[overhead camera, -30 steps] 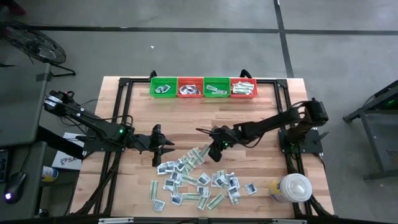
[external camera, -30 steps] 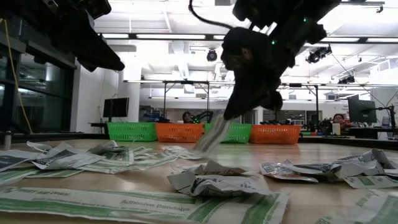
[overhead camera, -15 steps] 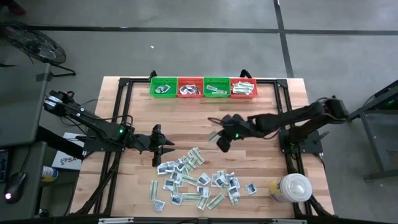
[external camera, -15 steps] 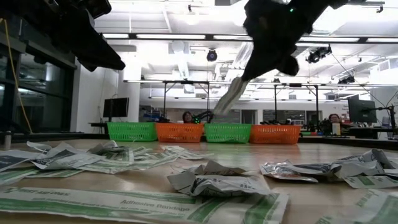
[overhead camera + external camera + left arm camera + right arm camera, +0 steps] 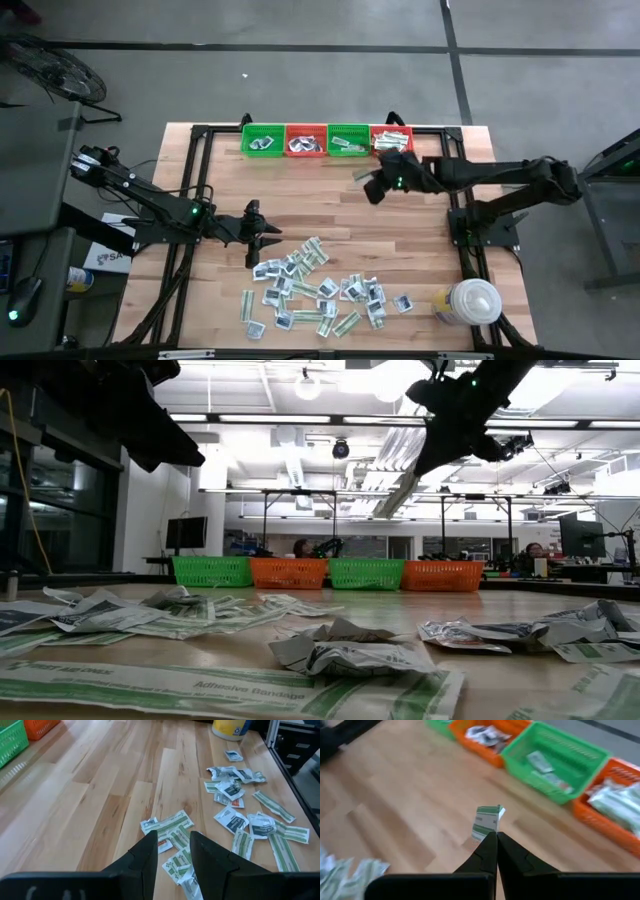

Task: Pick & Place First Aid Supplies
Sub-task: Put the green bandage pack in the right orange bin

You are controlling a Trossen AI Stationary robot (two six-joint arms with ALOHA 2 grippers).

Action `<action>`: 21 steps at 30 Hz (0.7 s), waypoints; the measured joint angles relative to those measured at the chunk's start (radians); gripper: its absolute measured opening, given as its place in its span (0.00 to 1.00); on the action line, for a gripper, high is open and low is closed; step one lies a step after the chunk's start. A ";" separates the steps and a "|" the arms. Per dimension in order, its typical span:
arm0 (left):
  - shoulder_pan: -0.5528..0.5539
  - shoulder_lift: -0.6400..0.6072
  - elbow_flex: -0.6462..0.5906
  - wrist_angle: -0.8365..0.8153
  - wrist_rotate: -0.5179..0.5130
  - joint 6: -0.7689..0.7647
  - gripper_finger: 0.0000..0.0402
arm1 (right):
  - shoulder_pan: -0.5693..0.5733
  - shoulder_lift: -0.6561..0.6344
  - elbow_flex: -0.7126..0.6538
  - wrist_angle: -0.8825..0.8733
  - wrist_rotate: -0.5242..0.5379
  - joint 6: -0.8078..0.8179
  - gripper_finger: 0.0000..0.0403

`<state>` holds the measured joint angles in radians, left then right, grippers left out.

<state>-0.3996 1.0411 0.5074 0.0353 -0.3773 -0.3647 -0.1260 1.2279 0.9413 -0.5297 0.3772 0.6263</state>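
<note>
Left gripper (image 5: 262,233) hovers, fingers narrowly parted, empty, beside scattered first aid packets (image 5: 318,292) on the wooden tabletop (image 5: 300,195). Right gripper (image 5: 496,836) pinches a green-striped strip (image 5: 486,821), its wrist view shows, near the baskets (image 5: 327,140); a workshop lies beyond.

Count, worktop from above
Four baskets (image 5: 327,140): two green, two orange-red. One white lidded container (image 5: 471,301). Two arms. Loose packets (image 5: 318,292): too many and overlapped to count.
</note>
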 joint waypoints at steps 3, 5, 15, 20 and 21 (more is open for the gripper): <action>0.000 0.000 0.000 0.001 0.000 0.000 0.28 | -0.065 -0.002 0.000 -0.021 0.003 -0.007 0.00; 0.000 0.000 0.000 0.003 -0.002 0.000 0.28 | -0.110 -0.002 0.000 -0.031 0.007 -0.023 0.00; 0.000 0.000 0.000 0.022 -0.034 0.000 0.28 | -0.383 -0.001 0.000 -0.075 0.027 -0.083 0.00; 0.000 0.000 0.000 0.022 -0.043 -0.007 0.28 | -0.518 0.003 0.000 -0.074 -0.040 -0.165 0.00; 0.000 0.000 0.000 0.021 -0.049 -0.007 0.28 | -0.543 0.003 -0.002 -0.070 -0.054 -0.175 0.00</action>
<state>-0.3996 1.0412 0.5076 0.0566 -0.4261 -0.3715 -0.6690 1.2312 0.9392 -0.5999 0.3231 0.4508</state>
